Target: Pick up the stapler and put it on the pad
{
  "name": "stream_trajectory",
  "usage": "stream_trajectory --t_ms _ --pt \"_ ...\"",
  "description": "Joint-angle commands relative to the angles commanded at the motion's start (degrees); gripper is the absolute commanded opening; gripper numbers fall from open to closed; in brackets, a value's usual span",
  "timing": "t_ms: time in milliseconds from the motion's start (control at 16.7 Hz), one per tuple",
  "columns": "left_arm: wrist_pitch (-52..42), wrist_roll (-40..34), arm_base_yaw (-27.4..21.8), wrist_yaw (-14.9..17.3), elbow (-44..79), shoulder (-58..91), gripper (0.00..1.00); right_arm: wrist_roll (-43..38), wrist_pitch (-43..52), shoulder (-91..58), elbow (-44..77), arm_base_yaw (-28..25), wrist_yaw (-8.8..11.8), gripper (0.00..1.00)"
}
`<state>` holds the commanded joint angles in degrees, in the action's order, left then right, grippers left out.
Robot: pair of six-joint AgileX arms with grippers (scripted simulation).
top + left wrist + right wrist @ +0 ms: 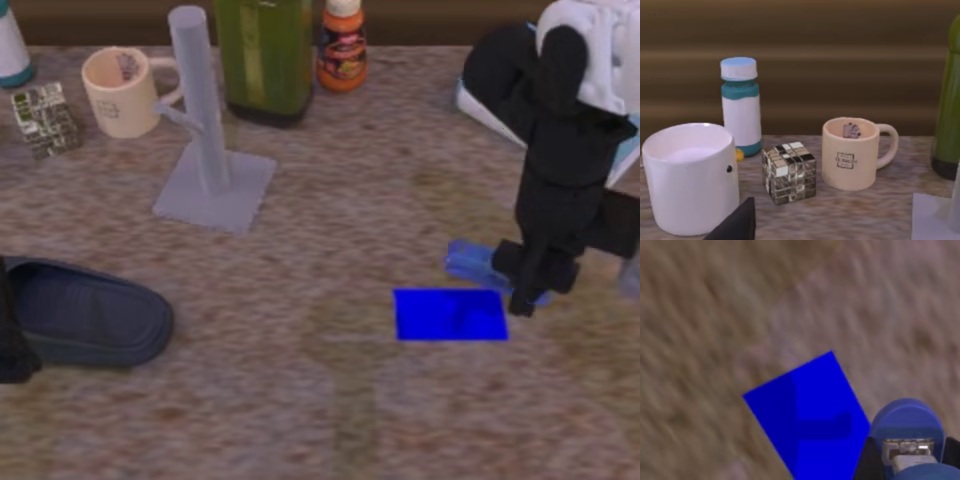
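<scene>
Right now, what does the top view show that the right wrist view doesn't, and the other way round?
Only the top view shows the rest of the table: the dark shoe at the left, the grey stand, the cream mug, the mirrored cube, the green bottle and the orange bottle, plus the right arm from above. Only the right wrist view shows the stapler's metal front end up close. Both show the stapler held in the right gripper beside the pad, above the table.
</scene>
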<state>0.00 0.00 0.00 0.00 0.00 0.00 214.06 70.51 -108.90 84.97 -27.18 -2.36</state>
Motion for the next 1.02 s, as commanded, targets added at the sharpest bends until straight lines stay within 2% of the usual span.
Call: stream_trajectory --t_ms 240,420,540,1020 --pt "0.0 0.0 0.0 0.0 0.0 0.0 1.0 18.41 -0.2 -1.82 4.05 0.75 -0.38 0.0" --pt "0.0 0.0 0.0 0.0 0.0 0.0 1.0 26.13 -0.59 -2.32 6.02 1.15 -0.55 0.0" --pt "0.0 0.0 0.0 0.0 0.0 0.0 1.0 28.16 -0.7 -2.48 6.64 1.25 -0.6 0.0" --pt "0.0 0.0 0.0 0.0 0.0 0.0 1.0 27.61 -3.04 -3.09 5.17 0.86 -0.58 0.0"
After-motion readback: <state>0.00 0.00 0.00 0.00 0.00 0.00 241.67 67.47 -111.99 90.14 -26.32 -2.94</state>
